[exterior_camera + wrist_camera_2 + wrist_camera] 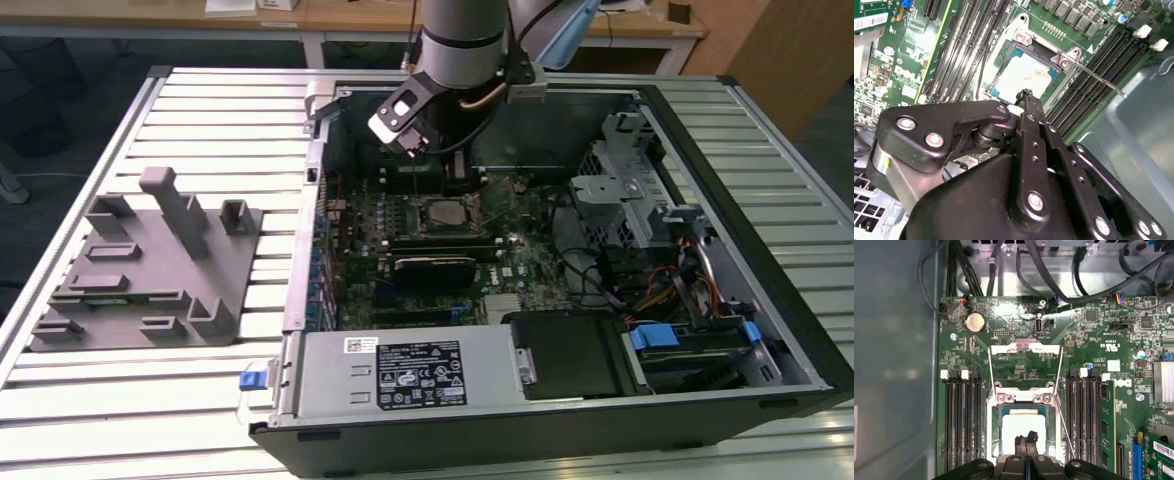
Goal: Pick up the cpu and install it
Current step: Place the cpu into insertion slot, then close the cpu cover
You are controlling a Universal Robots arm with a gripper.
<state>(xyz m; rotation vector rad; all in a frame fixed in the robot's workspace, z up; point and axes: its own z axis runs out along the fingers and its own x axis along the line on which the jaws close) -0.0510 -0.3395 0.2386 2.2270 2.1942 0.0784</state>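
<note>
Slatted metal table [200, 110] fills the scene, with a wooden desk [334, 15] behind it. On the table lies the open computer case [534, 440]. A grey plastic tray [134, 270] with upright posts sits beside the case, at the exterior view's left. My arm [461, 40] reaches down into the case above the green motherboard [1004, 320]. The socket's metal load frame [1026, 346] stands open, and its thin lever [1064, 427] slants free beside the memory slots [961, 420]. The cpu [1021, 426] lies flat in the socket with its pale silvery top facing up. It is square, so I see no long axis, and its edges run parallel to the memory slots. My gripper [1027, 439] hangs over one edge of the cpu. Its fingers are pressed together with only a seam between them, and they hold nothing. Whether the tips touch the chip I cannot tell.
</note>
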